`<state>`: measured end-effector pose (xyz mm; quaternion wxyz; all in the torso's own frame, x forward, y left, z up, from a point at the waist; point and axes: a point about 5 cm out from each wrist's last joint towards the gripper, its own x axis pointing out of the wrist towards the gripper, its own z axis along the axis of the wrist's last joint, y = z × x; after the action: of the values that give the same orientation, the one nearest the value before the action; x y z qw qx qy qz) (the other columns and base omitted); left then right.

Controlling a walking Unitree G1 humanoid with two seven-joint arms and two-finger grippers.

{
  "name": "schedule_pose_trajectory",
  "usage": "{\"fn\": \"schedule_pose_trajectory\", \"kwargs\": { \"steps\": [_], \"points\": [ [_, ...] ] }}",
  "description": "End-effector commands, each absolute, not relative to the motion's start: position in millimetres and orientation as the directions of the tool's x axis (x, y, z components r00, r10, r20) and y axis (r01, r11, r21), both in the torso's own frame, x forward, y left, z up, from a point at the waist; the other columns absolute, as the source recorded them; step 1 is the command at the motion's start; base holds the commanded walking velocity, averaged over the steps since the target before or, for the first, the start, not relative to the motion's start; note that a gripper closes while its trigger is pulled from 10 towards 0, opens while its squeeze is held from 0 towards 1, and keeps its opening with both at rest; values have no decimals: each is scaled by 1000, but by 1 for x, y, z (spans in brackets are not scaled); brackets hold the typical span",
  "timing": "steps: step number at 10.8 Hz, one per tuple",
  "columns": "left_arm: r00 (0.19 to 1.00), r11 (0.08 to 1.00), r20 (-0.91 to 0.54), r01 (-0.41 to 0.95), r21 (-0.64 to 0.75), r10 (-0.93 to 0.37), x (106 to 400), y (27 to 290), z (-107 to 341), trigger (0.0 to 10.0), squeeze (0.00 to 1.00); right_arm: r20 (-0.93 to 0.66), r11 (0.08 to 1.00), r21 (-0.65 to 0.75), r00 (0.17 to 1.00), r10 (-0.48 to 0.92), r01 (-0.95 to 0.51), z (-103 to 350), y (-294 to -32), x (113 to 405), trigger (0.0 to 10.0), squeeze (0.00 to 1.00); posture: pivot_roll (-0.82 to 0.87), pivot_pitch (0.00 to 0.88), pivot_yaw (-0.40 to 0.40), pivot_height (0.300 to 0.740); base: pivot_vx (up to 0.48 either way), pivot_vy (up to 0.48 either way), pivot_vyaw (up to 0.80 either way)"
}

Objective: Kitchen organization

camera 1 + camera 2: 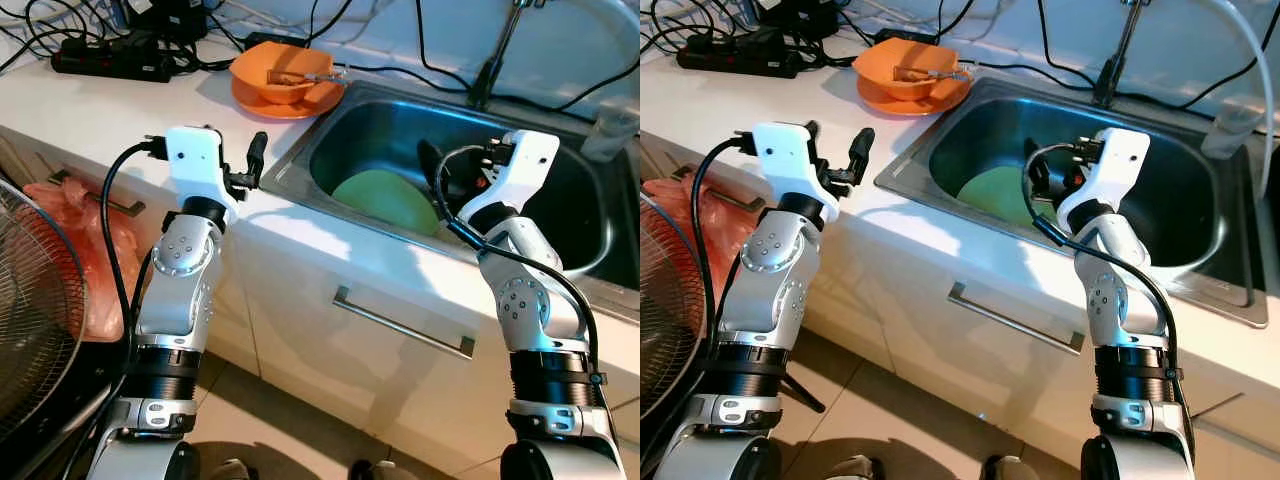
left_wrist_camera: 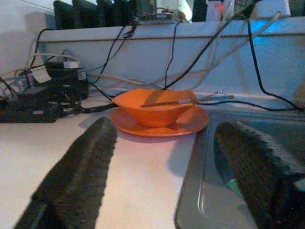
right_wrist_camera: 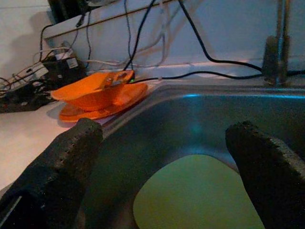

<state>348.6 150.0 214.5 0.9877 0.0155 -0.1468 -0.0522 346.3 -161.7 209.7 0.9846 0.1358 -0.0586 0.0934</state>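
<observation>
An orange bowl [image 1: 283, 72] with a utensil lying across it stands on an orange plate [image 1: 300, 103], on the white counter just left of the steel sink [image 1: 300, 165]. A green plate [image 1: 385, 200] lies in the sink basin. My left gripper [image 1: 250, 168] is open above the counter's front edge by the sink's left corner, pointing at the bowl [image 2: 157, 107]. My right gripper [image 1: 437, 175] is open over the sink's front part, well above the green plate [image 3: 200, 195]. Neither gripper holds anything.
A power strip [image 1: 110, 55] and tangled cables run along the back of the counter. The faucet [image 1: 495, 50] stands behind the sink, with a clear cup [image 1: 610, 125] at its right. A fan [image 1: 30, 310] and a pink bag [image 1: 85, 240] are at floor level on the left. A drawer handle [image 1: 400, 320] sits below the counter.
</observation>
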Motion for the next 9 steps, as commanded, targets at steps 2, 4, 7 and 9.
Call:
{"fn": "schedule_pose_trajectory", "kwargs": {
  "steps": [2, 4, 7, 9],
  "points": [
    [951, 997, 301, 68, 31, -74, 347, 154, 217, 10000, 1000, 147, 946, 248, 973, 177, -210, 215, -159, 344, 10000, 1000, -41, 30, -32, 740, 0, 0, 0],
    [951, 998, 301, 56, 35, -63, 351, 160, 220, 10000, 1000, 148, 947, 244, 973, 177, -210, 217, -156, 344, 10000, 1000, -40, 25, -19, 740, 0, 0, 0],
    [952, 998, 300, 51, 46, -62, 354, 162, 221, 10000, 1000, 147, 946, 252, 975, 169, -202, 216, -154, 343, 10000, 1000, -43, 13, -11, 740, 0, 0, 0],
    [950, 998, 304, 60, 26, -65, 357, 160, 223, 10000, 1000, 141, 941, 258, 972, 188, -219, 215, -143, 345, 10000, 1000, -40, 0, -13, 740, 0, 0, -391]
  ]
}}
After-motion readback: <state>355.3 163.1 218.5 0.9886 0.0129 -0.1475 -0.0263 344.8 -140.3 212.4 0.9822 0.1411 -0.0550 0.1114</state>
